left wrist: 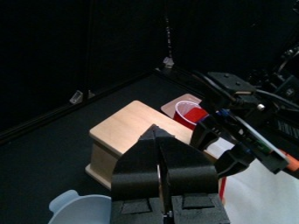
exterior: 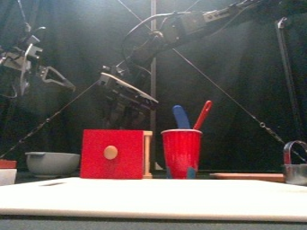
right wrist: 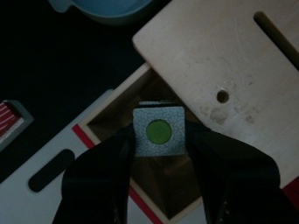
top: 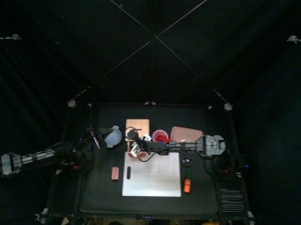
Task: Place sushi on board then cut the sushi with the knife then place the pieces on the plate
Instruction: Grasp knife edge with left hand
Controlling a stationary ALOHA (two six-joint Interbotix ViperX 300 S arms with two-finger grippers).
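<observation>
A toy sushi piece (right wrist: 158,131), a speckled square with a green centre, sits between the jaws of my right gripper (right wrist: 158,147), which is shut on it. It hangs over the open drawer of the pale wooden box (right wrist: 222,61) (top: 137,125), whose red front (exterior: 117,153) faces forward. The right gripper (top: 143,151) reaches in from the right, just behind the white cutting board (top: 153,174). Right of the box, a red cup (exterior: 182,153) holds a blue knife (exterior: 180,117) and a red knife (exterior: 204,114). The pink tray (top: 186,134) lies at back right. My left gripper (left wrist: 163,179) is shut and empty, raised at the left.
A blue-grey bowl (top: 114,136) stands left of the box. A small red toy (top: 116,172) lies left of the board and an orange toy (top: 186,185) at the board's right edge. A metal cutter (exterior: 295,163) is at the far right.
</observation>
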